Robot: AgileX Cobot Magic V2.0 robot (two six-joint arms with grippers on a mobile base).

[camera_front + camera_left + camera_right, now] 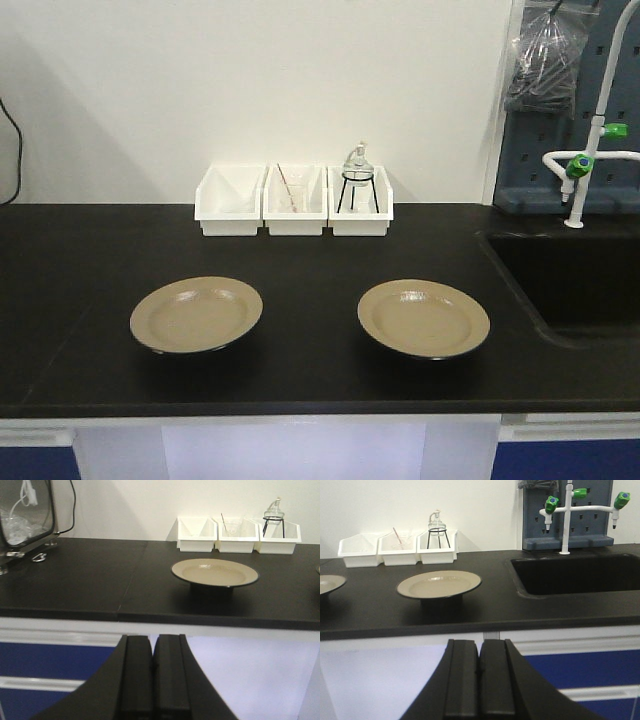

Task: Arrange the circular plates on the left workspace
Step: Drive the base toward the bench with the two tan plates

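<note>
left claw [151, 680]: pressed together, nothing between its fingers, low centre of the left wrist view.
right claw [480, 680]: also pressed together and bare, low centre of the right wrist view.
tabletop [80, 260]: matte black with a white front edge.
left plate [196, 314]: tan, raised above the tabletop on a dark base, lower left of centre in the front view.
right plate [424, 318]: same kind, lower right of centre, well apart from the first.
sink [575, 275]: recessed, right edge of the frame.
bins [295, 200]: three white, in a row at the back, upper centre; the rightmost holds a glass flask [357, 165].
</note>
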